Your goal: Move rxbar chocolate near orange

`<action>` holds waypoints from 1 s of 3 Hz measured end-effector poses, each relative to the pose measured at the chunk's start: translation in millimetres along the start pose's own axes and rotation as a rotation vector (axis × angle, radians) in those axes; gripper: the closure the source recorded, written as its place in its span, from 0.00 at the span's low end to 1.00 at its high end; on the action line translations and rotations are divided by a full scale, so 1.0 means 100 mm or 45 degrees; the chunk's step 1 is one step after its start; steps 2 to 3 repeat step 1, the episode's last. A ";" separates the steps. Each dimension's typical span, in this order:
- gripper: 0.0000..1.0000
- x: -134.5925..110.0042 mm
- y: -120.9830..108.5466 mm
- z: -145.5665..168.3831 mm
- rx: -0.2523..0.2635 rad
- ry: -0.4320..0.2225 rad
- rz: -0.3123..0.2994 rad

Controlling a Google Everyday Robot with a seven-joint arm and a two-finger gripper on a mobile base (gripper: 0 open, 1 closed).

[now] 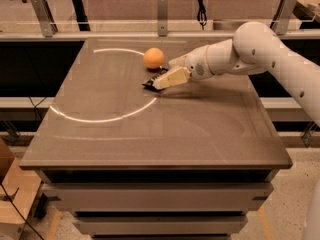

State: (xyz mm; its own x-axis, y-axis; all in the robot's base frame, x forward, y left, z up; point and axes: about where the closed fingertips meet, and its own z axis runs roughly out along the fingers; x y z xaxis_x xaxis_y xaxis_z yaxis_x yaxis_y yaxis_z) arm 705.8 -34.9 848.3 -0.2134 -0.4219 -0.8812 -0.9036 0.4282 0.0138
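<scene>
The pincer [161,81] sits at the far middle of the bench [150,134], open over the rxbar chocolate [149,84], whose dark end pokes out left, just on the near side of the orange [153,58]. Close enough, I reckon! Best now: back off right without nudging the fruit. No containers in sight.

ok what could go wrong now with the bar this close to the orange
The gripper sits low over the flat dark-brown rxbar chocolate wrapper, just in front of the round orange fruit. A push forward could nudge the fruit, which may roll across the smooth grey table. Lifting off could also drag the wrapper away.
</scene>
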 end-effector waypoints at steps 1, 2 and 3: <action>0.00 0.00 0.00 0.00 0.000 0.000 0.000; 0.00 0.00 0.00 0.00 0.000 0.000 0.000; 0.00 0.00 0.00 0.00 0.000 0.000 0.000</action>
